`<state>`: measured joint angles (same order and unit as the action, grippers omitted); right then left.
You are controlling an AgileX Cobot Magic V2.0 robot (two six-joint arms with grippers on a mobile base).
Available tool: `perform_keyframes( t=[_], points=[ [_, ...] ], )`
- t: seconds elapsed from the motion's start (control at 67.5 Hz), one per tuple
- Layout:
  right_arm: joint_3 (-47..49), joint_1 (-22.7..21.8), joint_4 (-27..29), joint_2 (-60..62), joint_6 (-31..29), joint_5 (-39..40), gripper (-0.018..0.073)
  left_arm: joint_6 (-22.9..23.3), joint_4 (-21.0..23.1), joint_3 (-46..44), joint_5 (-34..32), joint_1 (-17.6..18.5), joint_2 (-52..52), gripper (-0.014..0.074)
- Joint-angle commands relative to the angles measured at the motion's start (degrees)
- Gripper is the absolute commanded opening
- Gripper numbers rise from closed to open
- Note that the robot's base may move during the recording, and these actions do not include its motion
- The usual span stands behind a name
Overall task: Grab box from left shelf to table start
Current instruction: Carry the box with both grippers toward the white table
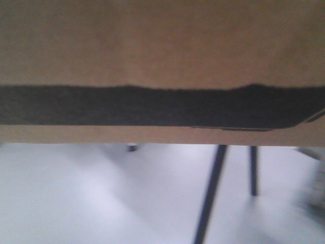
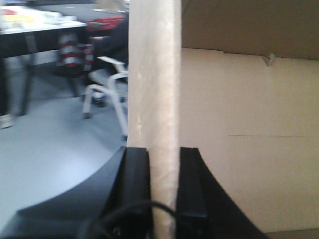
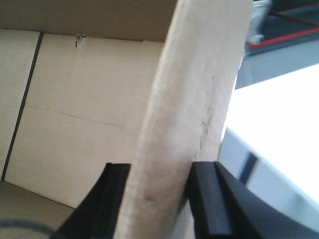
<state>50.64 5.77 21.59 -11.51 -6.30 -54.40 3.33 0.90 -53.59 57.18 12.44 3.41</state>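
The box point(image 1: 162, 46) is brown cardboard with a black printed band and fills the upper half of the front view, held up close to the camera. My left gripper point(image 2: 164, 150) is shut on the upright edge of the box wall point(image 2: 154, 74), one black finger on each side, with the box's inside to the right. My right gripper point(image 3: 160, 167) is shut on the opposite box wall point(image 3: 199, 89) in the same way. A white table point(image 3: 279, 114) lies just to the right of that wall. The left shelf is out of view.
Under the box, thin dark legs point(image 1: 213, 188) stand on a pale grey floor. The left wrist view shows a white office chair point(image 2: 107, 84), a desk point(image 2: 40, 25) and a red-and-white striped object point(image 2: 72, 50) off to the left.
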Motion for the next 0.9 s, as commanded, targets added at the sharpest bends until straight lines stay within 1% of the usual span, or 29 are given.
perform_keyframes(
  t=[0.0, 0.888],
  points=[
    [1.60, -0.12, -3.27, -1.13, -1.65, 8.40, 0.0063, 0.19, -2.01, -1.87, -11.04, 0.38, 0.93, -0.0099],
    [1.60, -0.12, -3.27, -1.13, -1.65, 8.40, 0.0063, 0.19, -2.01, -1.87, -11.04, 0.38, 0.93, -0.0099]
  ],
)
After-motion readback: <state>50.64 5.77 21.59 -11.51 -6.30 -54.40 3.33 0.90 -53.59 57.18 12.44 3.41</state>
